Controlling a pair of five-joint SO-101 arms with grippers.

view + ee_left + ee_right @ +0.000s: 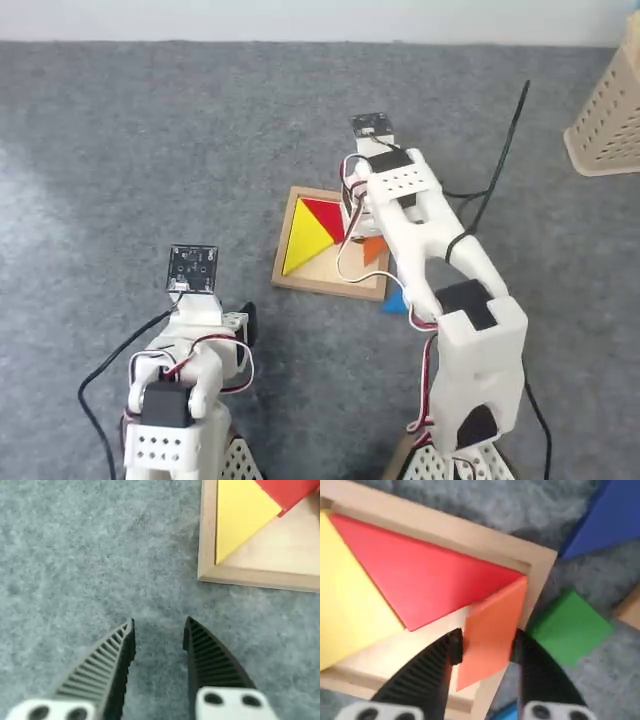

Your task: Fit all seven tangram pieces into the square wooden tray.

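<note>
Two pieces, the yellow triangle and the red triangle, lie in the wooden tray in the high view. An orange piece sits at its 3 o'clock and a blue piece lies outside at 5 o'clock.

In the left wrist view, the left pincer hangs spread and empty over the grey tabletop, near the tray.

In the right wrist view, the right pincer clamps the orange piece, which seems to ride on the rim beside the red triangle. Seating it looks like the step in hand. It likely needs levelling inside the rim before release.
</note>
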